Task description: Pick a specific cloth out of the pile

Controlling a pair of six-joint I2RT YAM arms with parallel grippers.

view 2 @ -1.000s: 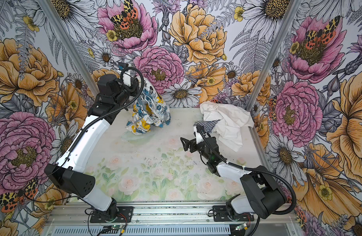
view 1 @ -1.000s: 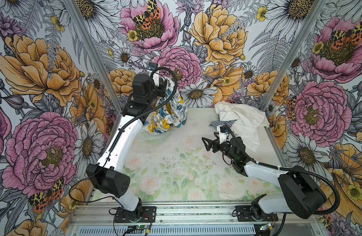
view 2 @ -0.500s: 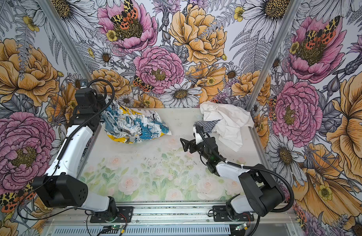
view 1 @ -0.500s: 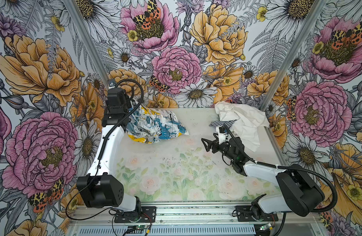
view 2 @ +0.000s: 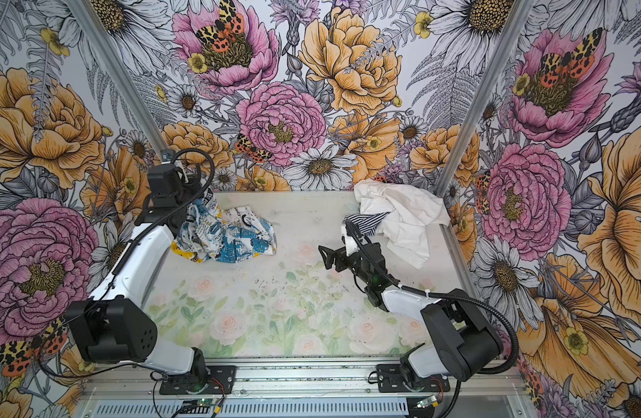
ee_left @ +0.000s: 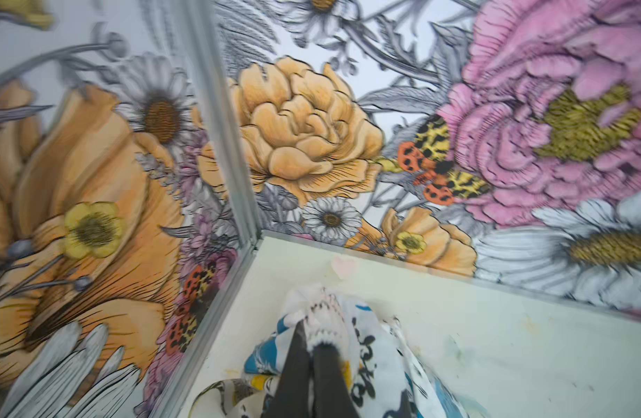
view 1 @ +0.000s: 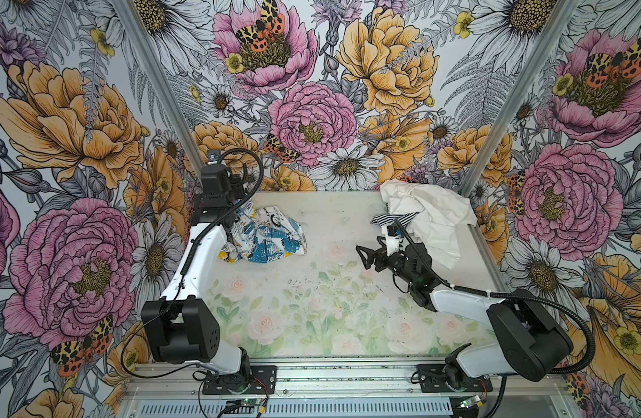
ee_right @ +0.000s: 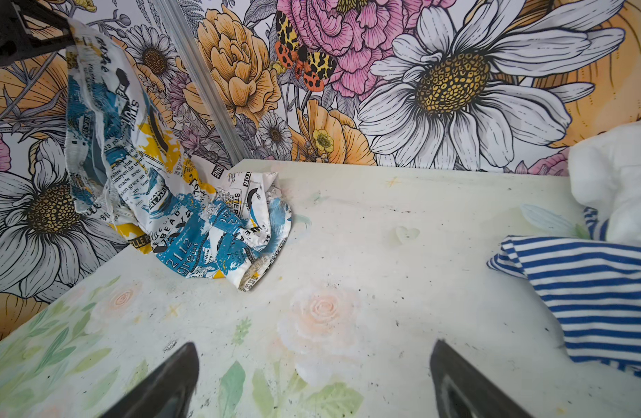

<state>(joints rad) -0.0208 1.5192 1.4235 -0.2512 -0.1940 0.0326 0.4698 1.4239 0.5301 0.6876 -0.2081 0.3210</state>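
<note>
Separation step, late stage. The left gripper (ee_left: 311, 343) is closed tight on a gathered edge of the cloth (view 1: 268, 235), with fabric bunched on both sides of the dark fingers (ee_left: 293, 362). The cloth is at the far left corner of the table (view 1: 311, 307), well apart from the pile (view 1: 431, 213) at the far right corner. In the right wrist view the held edge rises as a hanging strip while the remainder lies crumpled on the table. The right gripper (view 1: 366, 255) stands with its jaws spread wide and empty, near the striped cloth (ee_right: 593, 289) that sticks out from under the plain white cloth (view 1: 438, 217). Judged from this, the picking-out is nearly complete; the next move probably calls for lowering the pinched edge and parting the jaws. The cloth has a white ground, heavily creased, with blue, teal and yellow patches and black newsprint-like lettering
</note>
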